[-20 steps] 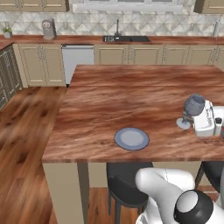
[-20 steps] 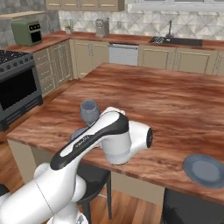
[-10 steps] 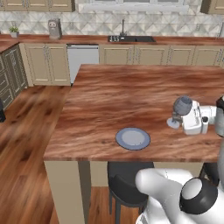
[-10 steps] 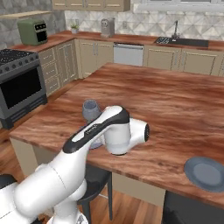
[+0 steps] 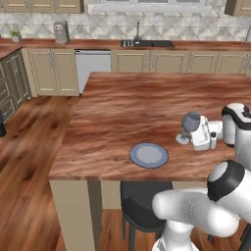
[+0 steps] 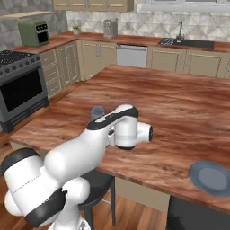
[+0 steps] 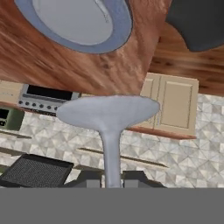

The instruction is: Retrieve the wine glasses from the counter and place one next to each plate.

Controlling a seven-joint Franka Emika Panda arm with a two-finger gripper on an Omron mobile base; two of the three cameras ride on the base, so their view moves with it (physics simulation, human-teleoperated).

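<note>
The claw grips a wine glass by its stem, upright (foot well above the surface), just right of the plate, apparently for placing.

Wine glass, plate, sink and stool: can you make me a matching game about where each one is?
Things:
1. wine glass
2. plate
3. sink
4. stool

Places:
A. set in the far counter under the tap
B. tucked under the island's near edge
C. held by its stem in the shut gripper
D. lying flat on the island top near its front edge

Pairs: 1-C, 2-D, 3-A, 4-B
</note>
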